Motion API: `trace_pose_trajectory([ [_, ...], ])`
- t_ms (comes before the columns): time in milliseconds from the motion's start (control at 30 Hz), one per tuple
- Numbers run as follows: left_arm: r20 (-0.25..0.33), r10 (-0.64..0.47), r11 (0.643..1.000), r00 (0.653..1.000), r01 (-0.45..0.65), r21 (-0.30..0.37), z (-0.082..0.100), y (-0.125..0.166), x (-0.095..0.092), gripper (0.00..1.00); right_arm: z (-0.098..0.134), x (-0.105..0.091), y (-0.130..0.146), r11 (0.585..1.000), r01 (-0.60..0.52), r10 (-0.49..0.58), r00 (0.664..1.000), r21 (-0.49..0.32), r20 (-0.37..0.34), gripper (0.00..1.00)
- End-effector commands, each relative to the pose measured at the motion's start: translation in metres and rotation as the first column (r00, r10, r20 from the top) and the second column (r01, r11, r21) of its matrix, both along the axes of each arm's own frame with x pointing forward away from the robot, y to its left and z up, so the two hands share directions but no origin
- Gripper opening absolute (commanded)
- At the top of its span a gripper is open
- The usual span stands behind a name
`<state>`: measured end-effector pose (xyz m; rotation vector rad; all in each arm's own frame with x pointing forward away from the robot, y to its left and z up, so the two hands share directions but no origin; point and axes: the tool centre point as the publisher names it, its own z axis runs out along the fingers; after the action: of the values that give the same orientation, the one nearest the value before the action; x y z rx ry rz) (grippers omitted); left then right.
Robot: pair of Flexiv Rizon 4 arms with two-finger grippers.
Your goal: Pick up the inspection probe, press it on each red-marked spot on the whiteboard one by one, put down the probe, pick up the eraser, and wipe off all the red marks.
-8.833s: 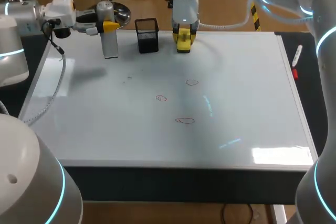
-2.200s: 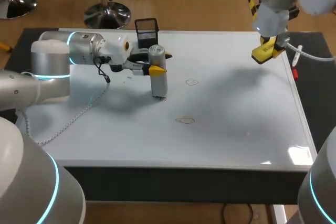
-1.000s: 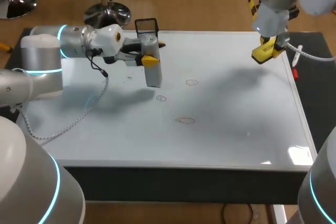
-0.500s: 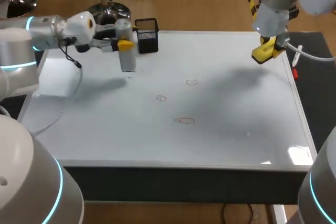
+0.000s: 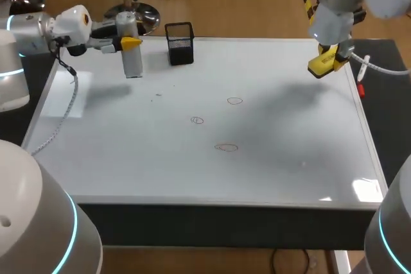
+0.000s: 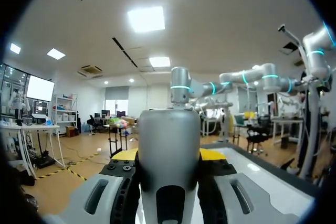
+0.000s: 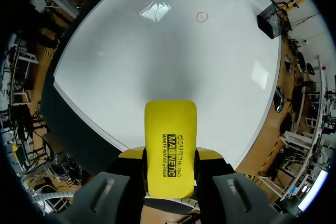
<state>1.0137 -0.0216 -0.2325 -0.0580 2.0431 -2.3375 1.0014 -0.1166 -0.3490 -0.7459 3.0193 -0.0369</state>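
Upper left, the left end effector point(image 5: 127, 43) grips the probe point(image 5: 132, 63). Upper right, the right end effector point(image 5: 330, 59) clamps the eraser point(image 5: 320, 67). 3 red marks point(image 5: 226, 147) sit mid-whiteboard point(image 5: 302, 158).

Silver-grey probe point(image 5: 133, 62), yellow eraser point(image 7: 170, 129) (black lettering), red marks point(image 7: 201, 17), white whiteboard point(image 5: 289, 158), black mesh holder point(image 5: 180, 46)

You get bright, even overhead light. The whiteboard point(image 5: 257, 178) shows glare at its front right corner, and again ahead of the eraser point(image 7: 170, 150) in the right wrist view. Soft grey shadows lie beneath the left arm point(image 5: 38, 27) and the right arm point(image 5: 337, 11).
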Motion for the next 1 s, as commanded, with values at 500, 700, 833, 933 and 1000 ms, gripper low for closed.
trace_pose_trajectory([
  [500,-0.011,0.037,0.999,0.999,-0.037,-0.012,-0.004,0.018,0.006,0.00,0.001,0.000,-0.001,1.000,-0.001,0.001,1.000,-0.003,0.000,0.00],
  [700,-0.011,0.037,0.999,0.999,-0.037,-0.012,-0.004,0.018,0.006,0.00,0.001,-0.001,0.002,0.999,-0.014,0.013,1.000,-0.040,-0.015,0.00],
  [833,-0.011,0.037,0.999,0.999,-0.037,-0.012,-0.004,0.018,0.006,0.00,0.007,-0.005,0.016,0.996,-0.071,0.072,0.997,-0.057,0.016,0.00],
  [933,-0.011,0.037,0.999,0.999,-0.037,-0.012,-0.004,0.018,0.006,0.00,0.016,-0.015,0.036,0.989,-0.137,0.139,0.990,-0.057,0.031,0.00],
  [1000,-0.011,0.037,0.999,0.999,-0.037,-0.012,-0.004,0.018,0.006,0.00,0.020,-0.018,0.047,0.983,-0.176,0.178,0.983,-0.055,0.039,0.00],
])
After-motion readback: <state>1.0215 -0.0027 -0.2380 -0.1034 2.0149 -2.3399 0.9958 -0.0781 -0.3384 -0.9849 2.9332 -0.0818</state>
